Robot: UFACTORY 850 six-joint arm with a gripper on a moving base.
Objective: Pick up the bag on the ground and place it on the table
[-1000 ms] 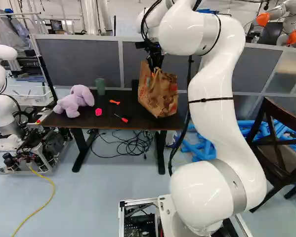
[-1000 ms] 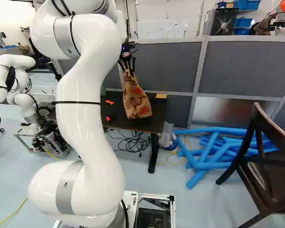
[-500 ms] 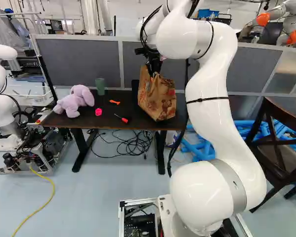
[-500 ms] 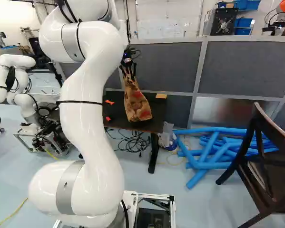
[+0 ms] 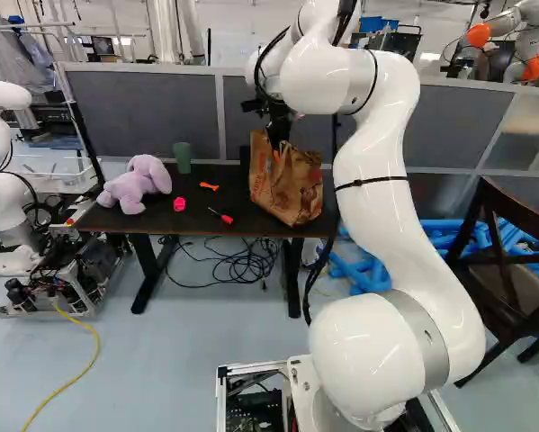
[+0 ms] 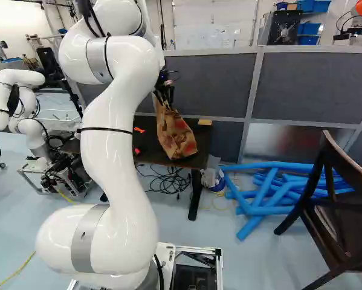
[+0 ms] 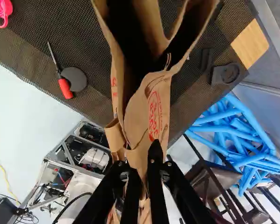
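Brown paper bag (image 5: 287,191) leans over the right part of the desk (image 5: 238,200) in the left base view, its top pinched between the jaws (image 5: 276,148); whether its bottom touches is unclear.

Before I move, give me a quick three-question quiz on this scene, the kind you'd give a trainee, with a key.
1. Multiple choice: what is the gripper shut on?
A) the plush toy
B) the paper bag
C) the screwdriver

2. True or false: the blue tubes lie on top of the table.

3. Fill in: in the left base view, the plush toy on the table is coloured light ____.

Key: 1. B; 2. False; 3. purple
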